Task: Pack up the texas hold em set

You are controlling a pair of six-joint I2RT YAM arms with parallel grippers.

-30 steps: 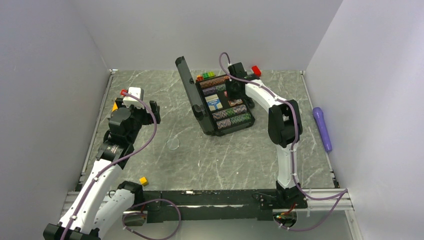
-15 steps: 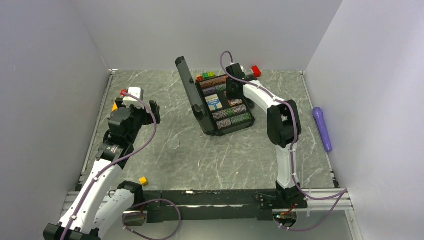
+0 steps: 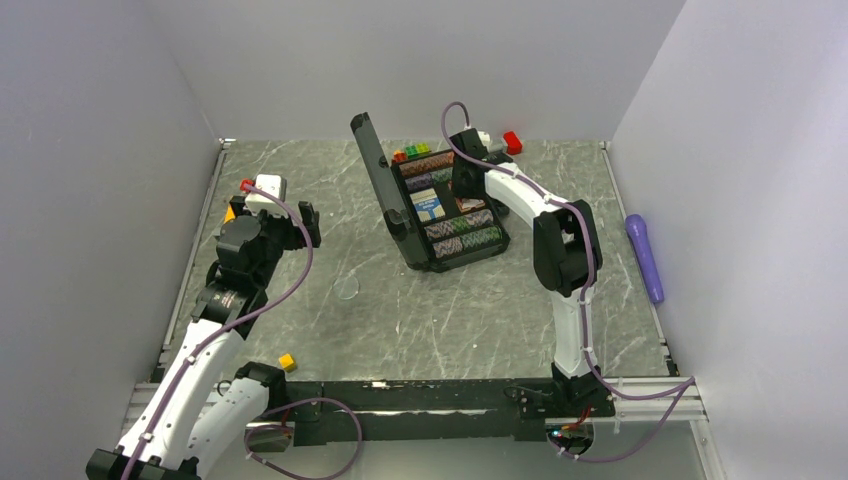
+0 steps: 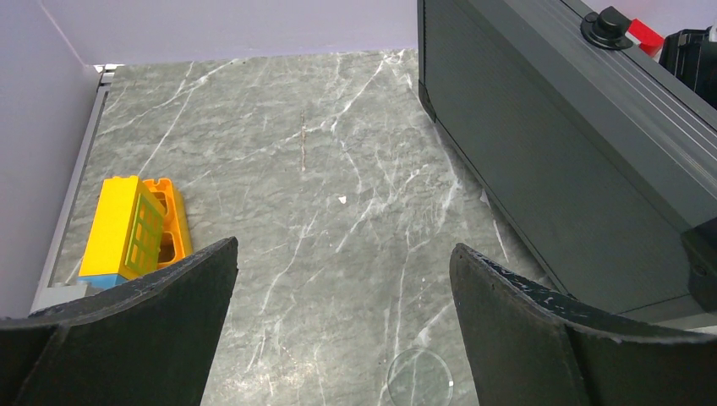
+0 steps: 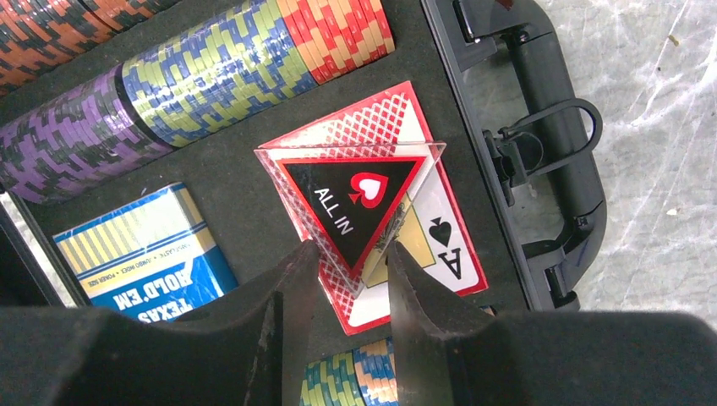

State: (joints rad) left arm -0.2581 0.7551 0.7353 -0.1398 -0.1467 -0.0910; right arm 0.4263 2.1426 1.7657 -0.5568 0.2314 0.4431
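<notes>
1. The briefcase lies open at the back middle of the table. Its long axis runs from the far wall toward the arms, with the near end swung slightly right.
2. Its lid stands up along the left side, and the handle sits on the right side.
3. The right gripper reaches into the tray, its fingers drawn close together and pinching the triangular marker by one corner.
4. The marker is clear-edged and black-faced, printed "ALL IN". The gripped corner points at the gripper and the broad opposite edge faces the chip rows. It sits over the red card deck, apparently tilted up from it.
5. The poker chips lie on edge in rows running across the case's width. The blue card deck rests in the slot just beside the red one.
6. The left gripper hangs over bare table left of the case, with its fingers spread wide and nothing between them.
7. Beneath it lies a clear disc, and a yellow-orange block sits by the left wall.
8. A purple cylinder lies along the right edge. A small yellow cube sits near the left arm's base, well apart from the case.
</notes>
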